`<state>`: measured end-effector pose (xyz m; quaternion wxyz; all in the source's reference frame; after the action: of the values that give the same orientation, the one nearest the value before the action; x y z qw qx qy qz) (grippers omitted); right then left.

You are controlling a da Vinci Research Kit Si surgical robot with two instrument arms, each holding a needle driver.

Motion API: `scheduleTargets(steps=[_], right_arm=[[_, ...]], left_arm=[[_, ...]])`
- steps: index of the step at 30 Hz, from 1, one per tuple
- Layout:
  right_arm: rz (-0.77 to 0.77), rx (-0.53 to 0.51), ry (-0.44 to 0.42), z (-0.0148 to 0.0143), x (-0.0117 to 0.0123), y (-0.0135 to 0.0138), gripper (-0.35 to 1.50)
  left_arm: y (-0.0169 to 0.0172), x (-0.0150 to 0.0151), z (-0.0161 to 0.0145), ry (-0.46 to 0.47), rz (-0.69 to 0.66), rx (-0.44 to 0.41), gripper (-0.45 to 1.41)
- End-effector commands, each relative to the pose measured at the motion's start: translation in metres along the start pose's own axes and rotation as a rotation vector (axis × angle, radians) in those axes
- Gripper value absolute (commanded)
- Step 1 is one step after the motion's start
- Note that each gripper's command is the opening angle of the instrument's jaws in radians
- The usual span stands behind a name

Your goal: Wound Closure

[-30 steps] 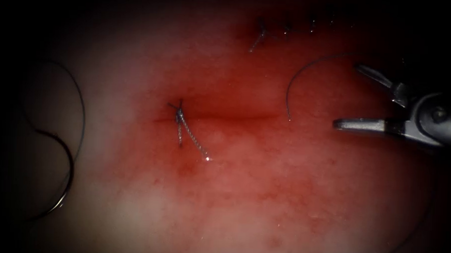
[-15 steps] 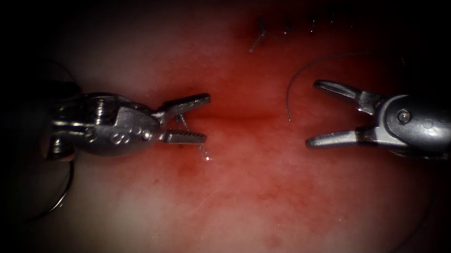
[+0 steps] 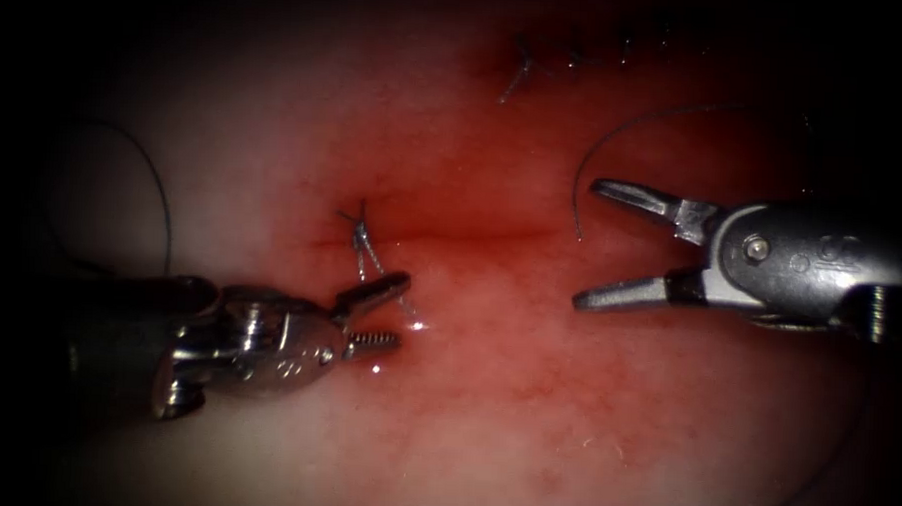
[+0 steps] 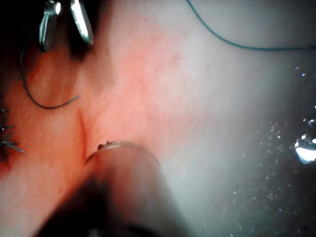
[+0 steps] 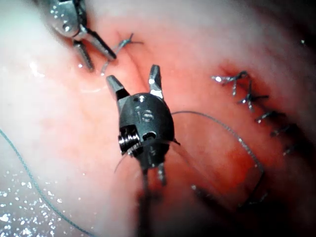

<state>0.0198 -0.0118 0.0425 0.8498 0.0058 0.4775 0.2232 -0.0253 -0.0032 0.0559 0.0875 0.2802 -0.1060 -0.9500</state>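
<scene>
The tissue (image 3: 486, 404) has a horizontal cut (image 3: 452, 231) with one knotted stitch (image 3: 359, 235) at its left end, its two cut tails (image 3: 394, 296) trailing down. My left tool (image 3: 400, 309) lies just below the cut's left end, jaws open and holding nothing, its upper jaw beside the tails. My right tool (image 3: 585, 244) is at the cut's right end, jaws wide open and holding nothing. A loose thread end (image 3: 577, 222) hangs between its jaw tips. The left tool's body covers the far-left spot where the needle lay. The right wrist view shows both tools (image 5: 133, 75) (image 5: 94, 49) open.
A row of older stitches (image 3: 573, 55) crosses the tissue's far edge. The thread arcs (image 3: 615, 134) up from the loose end towards the right. More thread (image 3: 158, 188) loops on the pale tissue at far left. Red fluid wets the tissue around the cut.
The left tool came in from the left, then dropped down and back to below the cut. The right tool moved left until its open jaws bracket the thread end.
</scene>
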Motion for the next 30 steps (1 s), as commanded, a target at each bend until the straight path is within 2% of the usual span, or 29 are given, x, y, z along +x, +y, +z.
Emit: scheduleTargets(steps=[1,4,10,13,14,15,16,20,27,30], right_arm=[[-0.001,0.004,0.000,0.0010,-0.0003,-0.0006,1.23],[-0.009,0.001,-0.005,0.0015,-0.0004,-0.0008,1.23],[-0.020,0.003,-0.023,0.0023,-0.0014,-0.0010,1.20],[-0.023,0.002,-0.025,0.0025,-0.0017,-0.0009,1.16],[-0.023,0.001,-0.025,0.0026,-0.0018,-0.0009,1.15],[-0.024,0.001,-0.025,0.0026,-0.0018,-0.0010,1.15],[-0.024,0.001,-0.025,0.0026,-0.0018,-0.0010,1.15],[-0.025,0.005,-0.029,0.0026,-0.0018,-0.0011,1.15],[-0.029,0.000,-0.027,0.0032,-0.0020,-0.0015,1.15],[-0.039,0.064,0.022,0.0046,-0.0026,-0.0024,1.15]], left_arm=[[0.0001,0.0002,0.0011,-0.005,0.000,0.001,0.44],[0.0003,0.0004,0.0020,-0.002,0.004,-0.001,0.47],[0.0004,0.0019,0.0020,0.011,0.031,-0.011,0.39],[0.0004,0.0020,0.0018,0.009,0.038,-0.012,0.09],[0.0004,0.0019,0.0018,0.010,0.037,-0.013,-0.20],[0.0003,0.0017,0.0018,0.008,0.036,-0.013,-0.37],[0.0002,0.0014,0.0018,0.007,0.035,-0.013,-0.45],[-0.0001,-0.0002,0.0018,-0.019,0.038,-0.007,-0.45],[0.0002,0.0000,-0.0004,-0.022,0.025,-0.017,-0.45],[-0.0004,0.0004,-0.0018,-0.019,0.011,-0.029,-0.45]])
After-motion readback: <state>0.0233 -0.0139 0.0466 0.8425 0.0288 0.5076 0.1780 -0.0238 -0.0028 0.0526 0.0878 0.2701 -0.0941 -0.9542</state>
